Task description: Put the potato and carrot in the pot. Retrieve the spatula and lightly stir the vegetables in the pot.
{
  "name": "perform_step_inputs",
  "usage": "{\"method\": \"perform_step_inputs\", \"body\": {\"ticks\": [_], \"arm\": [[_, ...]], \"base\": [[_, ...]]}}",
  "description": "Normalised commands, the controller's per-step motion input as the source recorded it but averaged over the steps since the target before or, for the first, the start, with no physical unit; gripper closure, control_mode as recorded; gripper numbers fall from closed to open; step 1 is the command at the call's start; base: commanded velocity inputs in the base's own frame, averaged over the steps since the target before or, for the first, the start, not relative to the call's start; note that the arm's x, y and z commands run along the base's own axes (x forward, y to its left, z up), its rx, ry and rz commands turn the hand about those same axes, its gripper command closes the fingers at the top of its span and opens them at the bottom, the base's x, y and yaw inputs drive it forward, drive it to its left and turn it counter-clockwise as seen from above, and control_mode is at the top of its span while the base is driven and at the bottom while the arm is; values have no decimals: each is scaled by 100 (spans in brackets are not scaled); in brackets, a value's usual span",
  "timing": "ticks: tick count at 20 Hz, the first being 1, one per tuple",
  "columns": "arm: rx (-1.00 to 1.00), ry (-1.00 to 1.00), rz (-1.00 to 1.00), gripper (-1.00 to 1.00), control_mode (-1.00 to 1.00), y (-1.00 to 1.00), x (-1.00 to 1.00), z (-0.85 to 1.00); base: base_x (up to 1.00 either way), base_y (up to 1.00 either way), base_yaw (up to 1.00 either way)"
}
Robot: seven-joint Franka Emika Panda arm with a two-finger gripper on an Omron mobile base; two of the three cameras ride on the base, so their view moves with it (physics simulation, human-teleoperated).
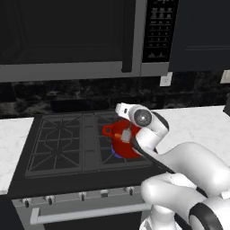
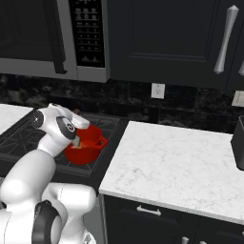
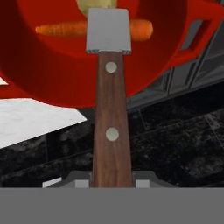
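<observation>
Two vegetables lie inside the red pot [image 3: 52, 65]: the carrot [image 3: 61, 29] stretched across its floor and the potato [image 3: 97, 5] just beyond it, at the top edge of the hand view. The claw [image 3: 112, 181] is clamped on the brown handle of the spatula [image 3: 111, 127], whose grey blade reaches into the pot and covers the carrot's middle. The pot sits on the stove [image 1: 63, 143], beside the white marble worktop [image 2: 181, 162], with the arm bent over it.
</observation>
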Motion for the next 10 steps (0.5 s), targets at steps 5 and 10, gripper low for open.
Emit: {"method": "perform_step_inputs", "body": {"ticks": [5,10], "arm": [[0,-5,0,100,-100,0,0,-2],[0,0,-1,100,-100,0,0,0]], "base": [[0,0,0],[0,0,0]]}}
